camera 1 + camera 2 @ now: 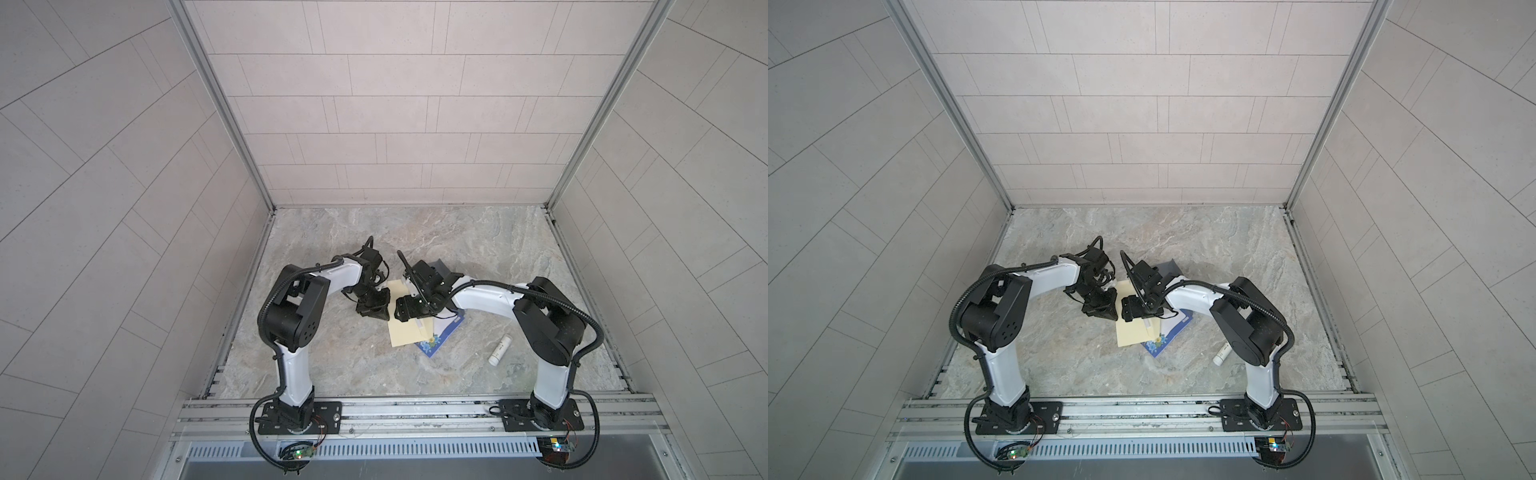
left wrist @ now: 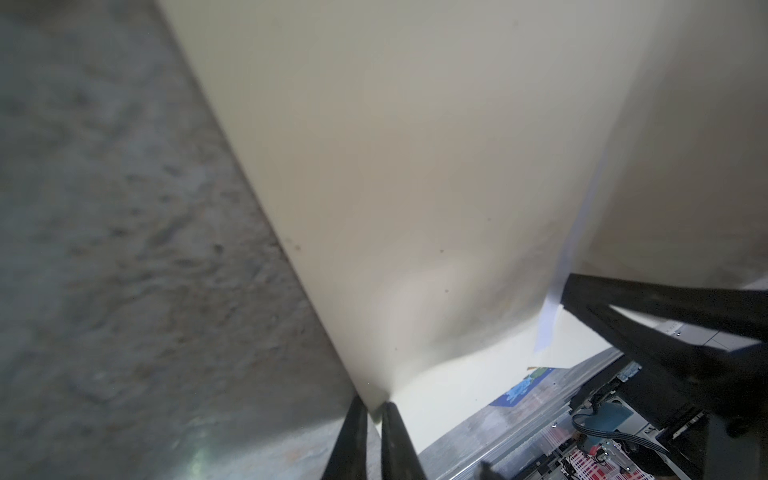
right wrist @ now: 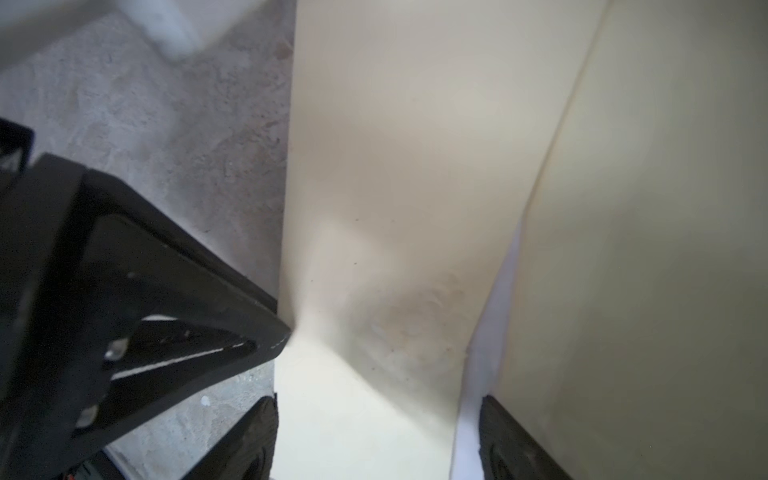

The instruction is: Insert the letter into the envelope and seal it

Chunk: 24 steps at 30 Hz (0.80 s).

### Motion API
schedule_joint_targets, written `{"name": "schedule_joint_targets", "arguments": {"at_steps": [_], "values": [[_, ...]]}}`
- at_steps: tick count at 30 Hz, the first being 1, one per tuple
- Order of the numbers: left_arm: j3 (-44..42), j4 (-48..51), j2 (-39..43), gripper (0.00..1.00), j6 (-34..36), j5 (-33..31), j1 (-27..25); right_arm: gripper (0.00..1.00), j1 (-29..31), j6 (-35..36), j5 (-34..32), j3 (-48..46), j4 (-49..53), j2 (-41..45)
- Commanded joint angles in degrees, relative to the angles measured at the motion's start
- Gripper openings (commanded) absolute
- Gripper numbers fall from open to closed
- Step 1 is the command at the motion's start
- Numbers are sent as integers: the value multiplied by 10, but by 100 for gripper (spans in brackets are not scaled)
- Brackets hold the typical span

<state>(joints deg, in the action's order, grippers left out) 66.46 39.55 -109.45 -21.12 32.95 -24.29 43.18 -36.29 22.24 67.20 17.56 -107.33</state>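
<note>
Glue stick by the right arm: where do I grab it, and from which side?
Grip the glue stick mid-barrel, straight down from above, jaws across its narrow width. It lies flat on the table, a slim cylinder clear on both sides; a side approach would likely roll it.

Both top views look down from above the near rail [image 1: 415, 409]; wrist views, close and blurry, apparently share the envelope [image 2: 415, 166].
</note>
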Motion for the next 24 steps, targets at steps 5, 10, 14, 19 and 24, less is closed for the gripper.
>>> {"name": "schedule_joint_targets", "arguments": {"at_steps": [5,10,14,19,24], "values": [[13,-20,-22,15,1,-25,-3,77,5,10,87,-5,-26,4],[20,-13,-18,16,5,-35,-3,77,5,6,8,-8,9,36],[26,0,-17,15,15,-45,-3,77,5,-3,-47,-25,16,74],[23,4,-18,14,16,-50,-3,77,6,-4,-30,-30,42,74],[12,-9,-6,14,4,-44,-3,77,6,0,2,-43,57,61]]}}
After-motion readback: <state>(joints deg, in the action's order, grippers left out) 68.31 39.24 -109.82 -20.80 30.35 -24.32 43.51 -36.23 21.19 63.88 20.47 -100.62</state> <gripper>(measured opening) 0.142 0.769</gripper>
